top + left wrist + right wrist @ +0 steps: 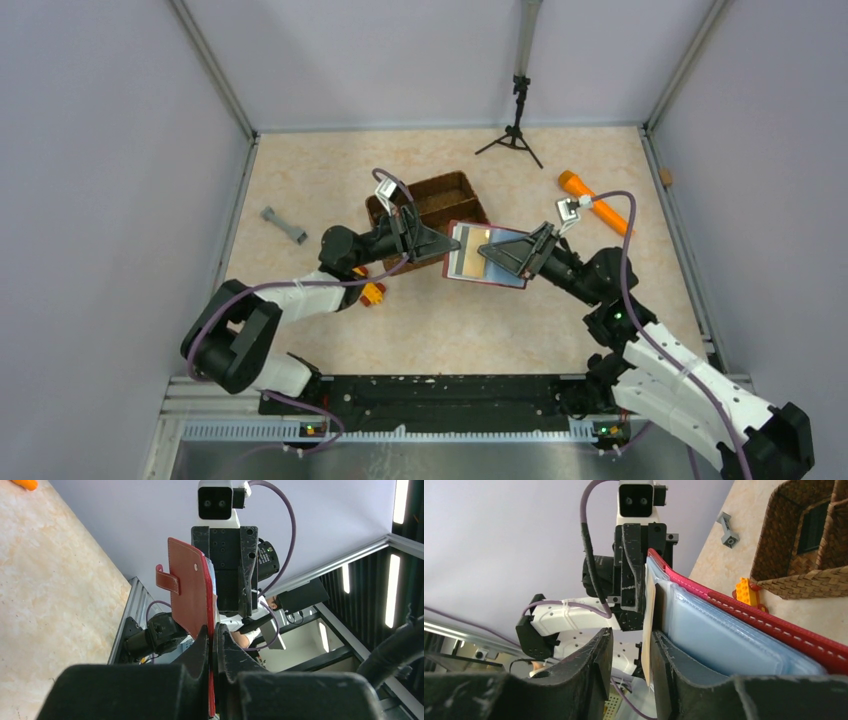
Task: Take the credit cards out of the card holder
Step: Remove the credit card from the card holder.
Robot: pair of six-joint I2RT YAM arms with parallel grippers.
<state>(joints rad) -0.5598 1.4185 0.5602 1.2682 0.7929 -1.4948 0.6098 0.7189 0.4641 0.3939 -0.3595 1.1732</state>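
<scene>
The card holder (497,272), a dark red wallet, hangs open above the table between both arms. My left gripper (214,632) is shut on its red edge, and its strap tab (167,579) sticks out to the left. In the right wrist view the holder's pale blue pockets (714,630) face my right gripper (631,635). That gripper is open. A tan credit card (649,625) stands edge-on between its fingers, lying against the right finger (674,665) with a gap to the left one. From above the card (466,251) shows as a gold patch.
A brown wicker basket (428,199) stands just behind the left gripper. An orange-yellow toy block car (372,292) lies by the left arm. Also on the table are a grey part (283,224) at the left, an orange stick (590,198) at the right and a small black tripod (515,130) at the back.
</scene>
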